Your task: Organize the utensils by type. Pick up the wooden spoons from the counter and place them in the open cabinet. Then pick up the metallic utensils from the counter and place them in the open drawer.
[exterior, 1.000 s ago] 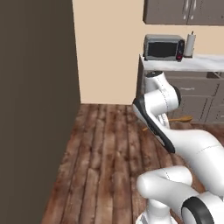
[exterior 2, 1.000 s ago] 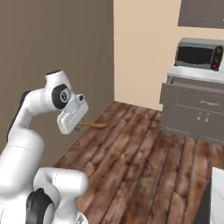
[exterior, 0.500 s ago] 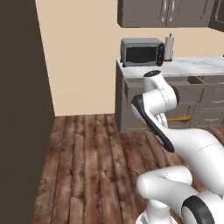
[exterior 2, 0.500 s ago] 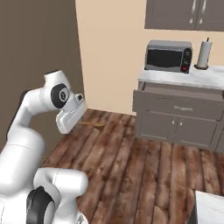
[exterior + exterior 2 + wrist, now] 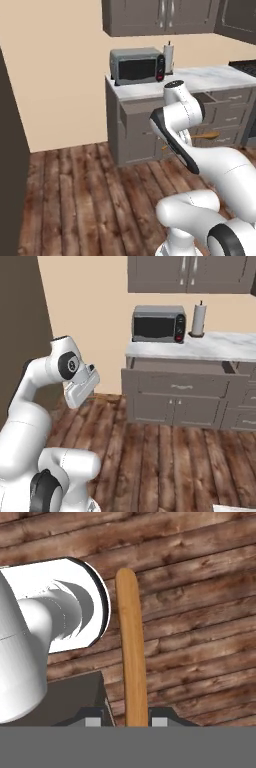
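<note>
- Gripper (image 5: 136, 722) clamped on wooden spoon (image 5: 132, 647), handle between the fingertips.
- Spoon over wood floor (image 5: 200, 612).
- Drawer (image 5: 180, 367) open under marble counter (image 5: 220, 346).

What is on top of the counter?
On the counter stand a grey toaster oven and a paper towel roll. Its far right end runs out of the picture, so anything there cannot be seen.
</note>
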